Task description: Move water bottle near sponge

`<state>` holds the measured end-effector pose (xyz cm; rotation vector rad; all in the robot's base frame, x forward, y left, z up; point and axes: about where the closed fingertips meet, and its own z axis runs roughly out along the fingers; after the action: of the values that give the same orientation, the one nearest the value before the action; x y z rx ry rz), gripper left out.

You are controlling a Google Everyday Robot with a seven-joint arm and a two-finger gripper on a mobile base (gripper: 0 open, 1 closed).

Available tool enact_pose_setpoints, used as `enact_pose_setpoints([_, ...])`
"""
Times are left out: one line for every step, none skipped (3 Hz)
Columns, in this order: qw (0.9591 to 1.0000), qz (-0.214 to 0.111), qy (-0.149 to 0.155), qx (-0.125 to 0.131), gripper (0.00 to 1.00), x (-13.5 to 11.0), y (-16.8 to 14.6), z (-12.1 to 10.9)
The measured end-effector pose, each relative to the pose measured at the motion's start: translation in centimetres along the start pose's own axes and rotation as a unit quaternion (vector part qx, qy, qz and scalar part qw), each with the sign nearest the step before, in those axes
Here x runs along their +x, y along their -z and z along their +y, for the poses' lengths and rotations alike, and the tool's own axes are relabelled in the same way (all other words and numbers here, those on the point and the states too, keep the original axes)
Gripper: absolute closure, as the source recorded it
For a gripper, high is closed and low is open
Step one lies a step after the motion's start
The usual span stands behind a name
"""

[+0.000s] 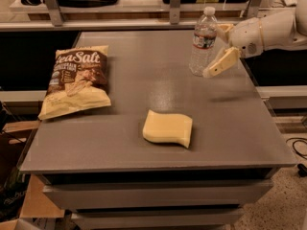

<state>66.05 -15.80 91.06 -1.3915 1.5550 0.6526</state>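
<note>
The water bottle (203, 42), clear and ribbed with a white cap and a label band, stands upright at the back right of the grey table (225, 128). My gripper (214, 51) comes in from the right on a white arm and is open, right beside the bottle. One cream finger (221, 62) reaches in front of the bottle's lower right side, and the other shows behind it near the label. The jaws are not closed on the bottle. The pale yellow sponge (168, 128) lies flat near the table's front centre, well apart from the bottle.
A brown-and-cream "Sea Salt" chip bag (75, 80) lies at the table's left side. Shelving and metal posts (175, 4) stand behind the table. Drawers sit below the table's front edge, and a cable (297, 150) lies on the floor at the right.
</note>
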Motion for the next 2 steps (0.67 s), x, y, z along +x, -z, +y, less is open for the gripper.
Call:
enact_pose_setpoints([0.9997, -0.018, -0.003, -0.013, 0.18, -0.6, -0.97, 0.16])
enact_pose_setpoints([0.9993, -0.026, -0.005, -0.026, 0.4, -1.06, -1.61, 0.42])
